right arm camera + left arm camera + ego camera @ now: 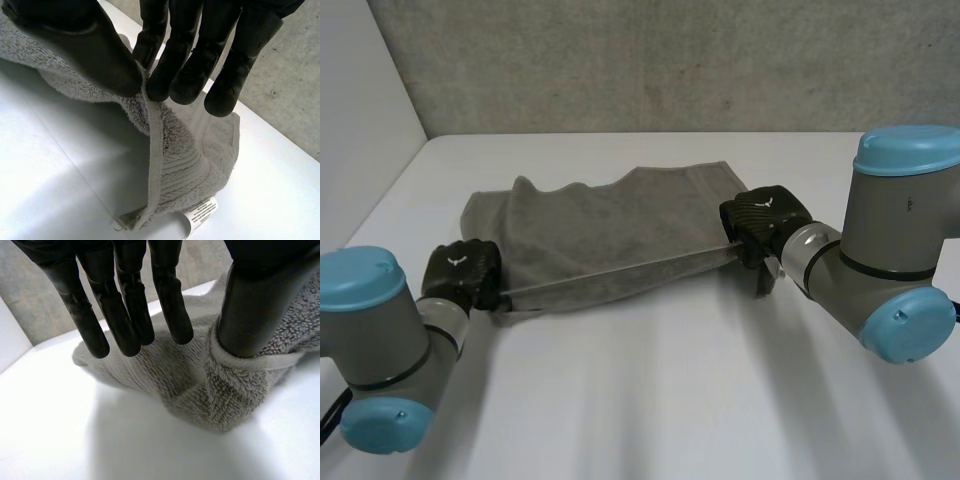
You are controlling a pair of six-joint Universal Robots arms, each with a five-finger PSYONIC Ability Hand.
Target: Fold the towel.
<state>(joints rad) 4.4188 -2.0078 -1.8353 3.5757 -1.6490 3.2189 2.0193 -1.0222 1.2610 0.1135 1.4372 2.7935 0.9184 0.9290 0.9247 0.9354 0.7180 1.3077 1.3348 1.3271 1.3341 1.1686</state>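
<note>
The robot's left hand (pixel 465 272) is partly open at one near corner of the grey terry-cloth towel (pixel 610 225), with the hem wrapped over its thumb. The right hand (pixel 765 225) pinches the other corner. The near edge hangs taut above the white tabletop (pixel 670 390). The towel looks soft, light and limp, so it is best held by its corners.

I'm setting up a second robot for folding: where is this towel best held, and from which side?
By the two ends of its near hem, one hand per corner, coming from the robot's side. That hem is a firm, flat band, easy to pinch, as the right hand does. It runs straight across to the left hand, with the rest of the towel trailing on the table.
</note>
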